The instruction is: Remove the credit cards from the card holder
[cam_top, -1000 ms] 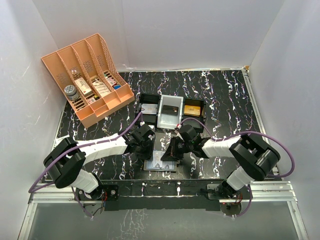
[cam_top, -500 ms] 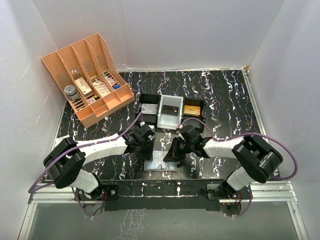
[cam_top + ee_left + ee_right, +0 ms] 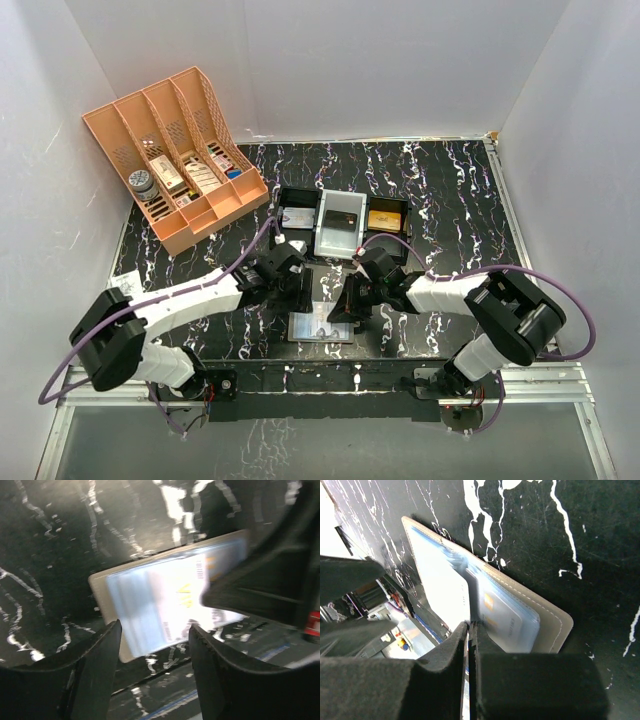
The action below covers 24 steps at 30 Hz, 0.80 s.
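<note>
On marbled table (image 3: 450, 190), holder (image 3: 322, 328) is best pinned by released left claw (image 3: 154, 630) while card (image 3: 442, 592) is drawn level by clenched right claw (image 3: 468, 626).

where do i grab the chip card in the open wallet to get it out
Probably its free edge by the fold, from above: the card holder lies open and flat, the chip card tucked in a pocket with only that edge exposed.
</note>
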Each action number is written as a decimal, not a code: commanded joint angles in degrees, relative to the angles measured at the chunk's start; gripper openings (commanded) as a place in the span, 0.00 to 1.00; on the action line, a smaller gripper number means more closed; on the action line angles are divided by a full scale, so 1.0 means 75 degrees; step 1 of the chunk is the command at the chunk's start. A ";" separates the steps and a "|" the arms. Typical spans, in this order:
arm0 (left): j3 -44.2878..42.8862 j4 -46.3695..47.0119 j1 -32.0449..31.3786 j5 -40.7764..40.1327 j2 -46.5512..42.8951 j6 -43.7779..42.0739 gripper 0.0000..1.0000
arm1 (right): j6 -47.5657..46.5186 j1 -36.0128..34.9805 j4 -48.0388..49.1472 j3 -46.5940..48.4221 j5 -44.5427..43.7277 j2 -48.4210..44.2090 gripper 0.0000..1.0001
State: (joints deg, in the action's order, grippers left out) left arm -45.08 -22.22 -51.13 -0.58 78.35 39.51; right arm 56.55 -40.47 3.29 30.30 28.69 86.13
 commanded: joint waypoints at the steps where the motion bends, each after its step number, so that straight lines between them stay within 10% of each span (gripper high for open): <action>1: -0.0134 0.1060 0.0005 0.1152 -0.0588 0.0247 0.57 | 0.0204 0.0024 0.0369 -0.0045 -0.0213 -0.0042 0.02; 6: 0.0162 0.2008 0.0002 0.2152 0.0071 0.0682 0.48 | 0.0233 0.0018 0.0381 -0.0022 -0.0225 0.0082 0.02; 24: 0.0531 0.0347 0.0001 0.0751 0.0879 0.0416 0.25 | 0.0374 0.0040 0.0614 -0.0213 -0.0085 -0.0218 0.03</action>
State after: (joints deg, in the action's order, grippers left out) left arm -43.42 -13.41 -51.07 8.38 85.56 43.31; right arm 58.67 -40.42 5.26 29.32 28.40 86.19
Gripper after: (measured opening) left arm 0.256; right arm 0.031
